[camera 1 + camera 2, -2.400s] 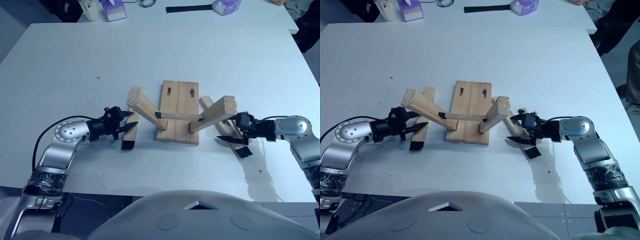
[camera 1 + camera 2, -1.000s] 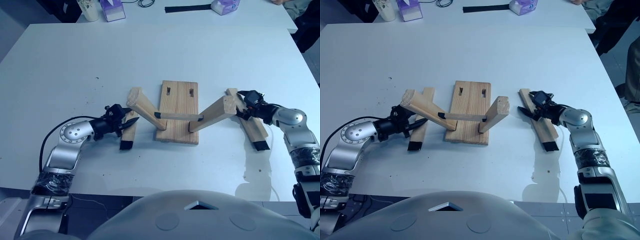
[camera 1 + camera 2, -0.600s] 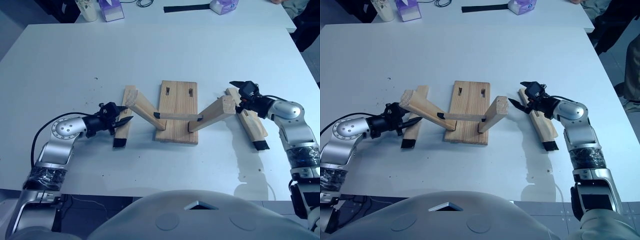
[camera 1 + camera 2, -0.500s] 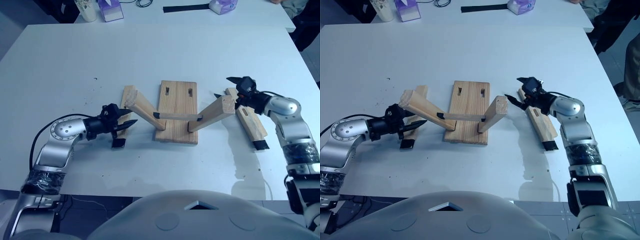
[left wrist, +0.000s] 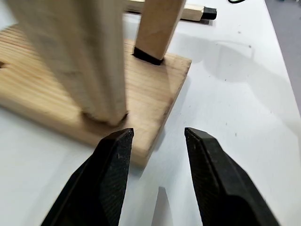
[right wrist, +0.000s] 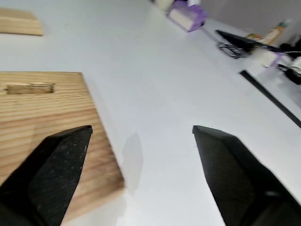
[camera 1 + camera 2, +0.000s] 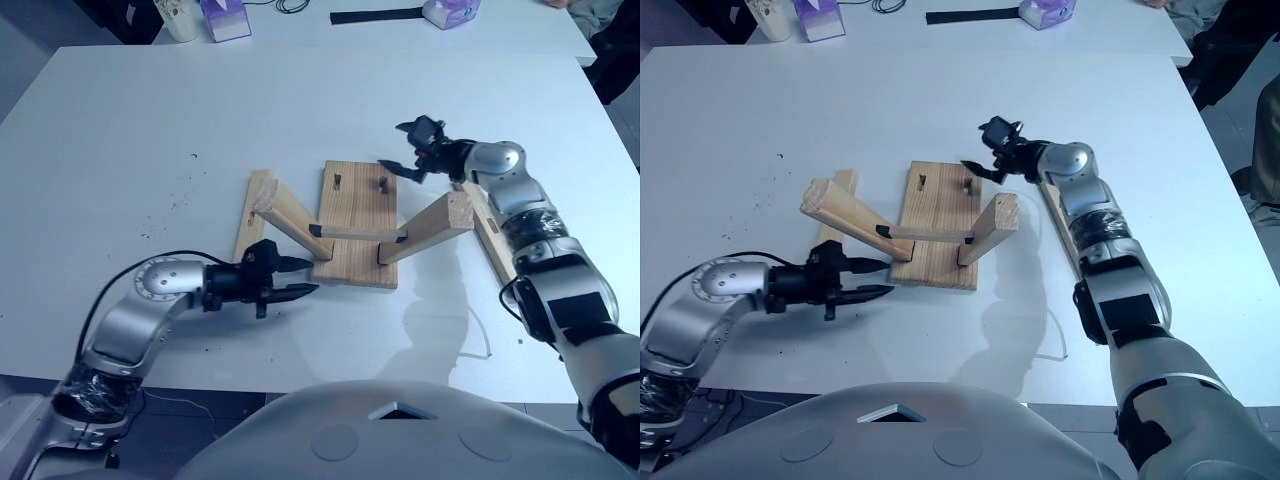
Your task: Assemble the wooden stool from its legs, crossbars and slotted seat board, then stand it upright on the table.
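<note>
Board (image 7: 355, 205) looks stiff and light; we judge its edges the best hold. Left gripper (image 7: 305, 276) and right gripper (image 7: 396, 148) gape, empty.

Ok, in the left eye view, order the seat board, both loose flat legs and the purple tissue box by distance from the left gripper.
1. Seat board, near corner at the left gripper.
2. Left loose leg, robot's left.
3. Right loose leg, robot's right.
4. Purple tissue box, far edge.
</note>
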`<state>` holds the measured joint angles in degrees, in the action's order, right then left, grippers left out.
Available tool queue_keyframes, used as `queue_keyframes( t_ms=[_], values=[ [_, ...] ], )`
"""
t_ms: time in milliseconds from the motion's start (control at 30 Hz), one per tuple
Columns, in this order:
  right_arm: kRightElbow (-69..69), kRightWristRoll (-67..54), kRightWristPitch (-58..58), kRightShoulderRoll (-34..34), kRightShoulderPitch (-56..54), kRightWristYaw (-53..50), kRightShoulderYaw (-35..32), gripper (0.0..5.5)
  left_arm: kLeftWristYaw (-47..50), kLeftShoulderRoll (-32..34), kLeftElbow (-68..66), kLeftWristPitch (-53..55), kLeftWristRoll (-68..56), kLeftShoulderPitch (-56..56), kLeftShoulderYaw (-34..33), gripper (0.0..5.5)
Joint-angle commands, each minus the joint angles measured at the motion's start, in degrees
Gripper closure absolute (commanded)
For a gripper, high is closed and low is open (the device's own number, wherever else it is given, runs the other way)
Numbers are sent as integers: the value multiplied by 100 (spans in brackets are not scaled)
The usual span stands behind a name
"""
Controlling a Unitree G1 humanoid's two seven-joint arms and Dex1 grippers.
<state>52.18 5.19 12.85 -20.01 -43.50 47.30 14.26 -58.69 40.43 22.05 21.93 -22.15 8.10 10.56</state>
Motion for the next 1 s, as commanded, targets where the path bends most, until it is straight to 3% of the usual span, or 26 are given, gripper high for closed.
queue_keyframes(
  t_ms=[33,433,733,1000],
  values=[
    [688,513,477,-10,-214,184,384,157,317,-272,-160,35,333,-238,340,347],
    [955,1085,1480,-749,-253,1168,949,157,1125,-312,-1895,-957,1932,-924,662,347],
    [-981,469,1190,-1470,644,2476,899,157,1802,-688,-3332,-1539,2234,-1845,374,347],
    [-2754,19,193,-1678,1523,2543,776,157,2146,-1004,-3364,-1718,2239,-2044,158,347]
  ],
)
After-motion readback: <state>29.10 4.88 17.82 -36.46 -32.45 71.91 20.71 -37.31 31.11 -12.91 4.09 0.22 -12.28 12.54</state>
